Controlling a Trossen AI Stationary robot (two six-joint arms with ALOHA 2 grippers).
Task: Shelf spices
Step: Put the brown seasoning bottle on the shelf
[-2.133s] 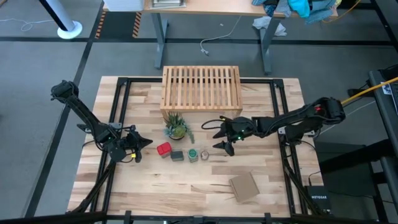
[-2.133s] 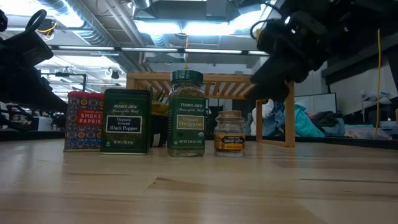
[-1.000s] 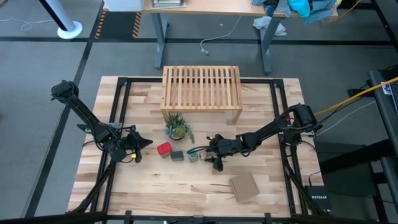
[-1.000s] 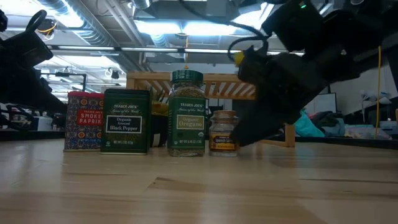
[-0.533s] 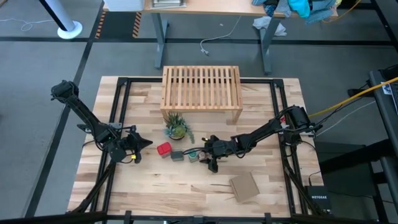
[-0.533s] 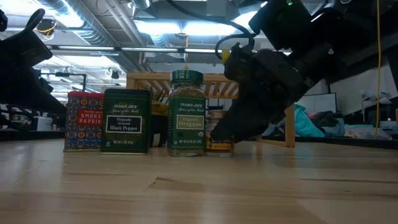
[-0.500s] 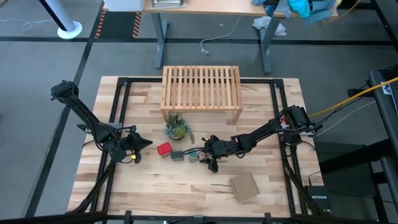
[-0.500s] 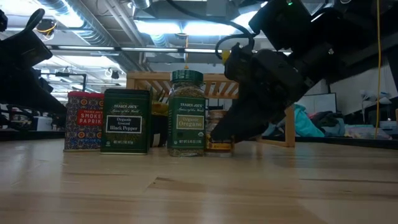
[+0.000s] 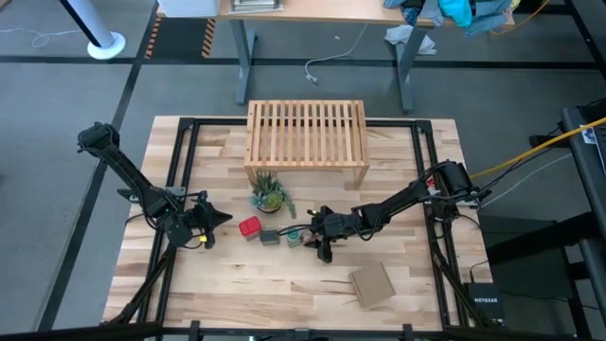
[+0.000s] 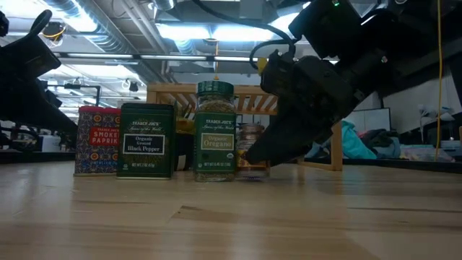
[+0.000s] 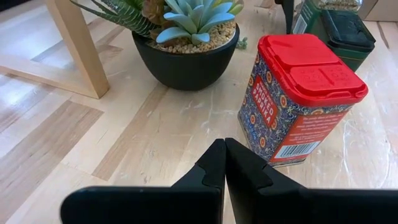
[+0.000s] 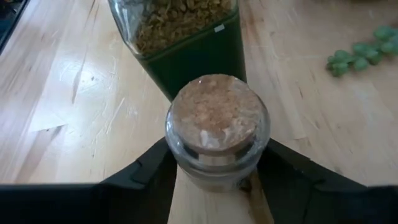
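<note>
The right pincer (image 9: 313,238) has closed in since half a second ago, and its fingers (image 12: 149,171) now press both sides of the little cork-topped saffron jar (image 12: 217,130). In the low view that jar (image 10: 250,150) has turned, its label gone from sight, and the oregano jar (image 10: 216,131) beside it has nudged slightly; two seconds back this arm hung well to the right, clear of the row. The jar's base looks to be on the worktop (image 9: 284,284), though the dark fingers hide it, so whether it has lifted I cannot tell.

The left pincer (image 9: 223,217) has not budged: fingers pressed together, holding nothing, parked just left of the row. From its wrist camera the shut tips (image 11: 224,163) point at the red smoked paprika tin (image 11: 298,99).

The row runs left to right: the paprika tin (image 9: 249,226), the dark black pepper tin (image 9: 270,237), the green-capped oregano jar (image 9: 294,235), then the gripped saffron jar. The shelf (image 9: 307,138) stands at the far middle of the worktop, well apart from the spices, its slats bare.

Between the row and the shelf sits a potted succulent (image 9: 269,192), just beyond the tins. A green sprig (image 12: 357,53) trails over the pot's side, near the saffron jar. A flat cardboard piece (image 9: 371,285) lies near and right, clear of the arm.
</note>
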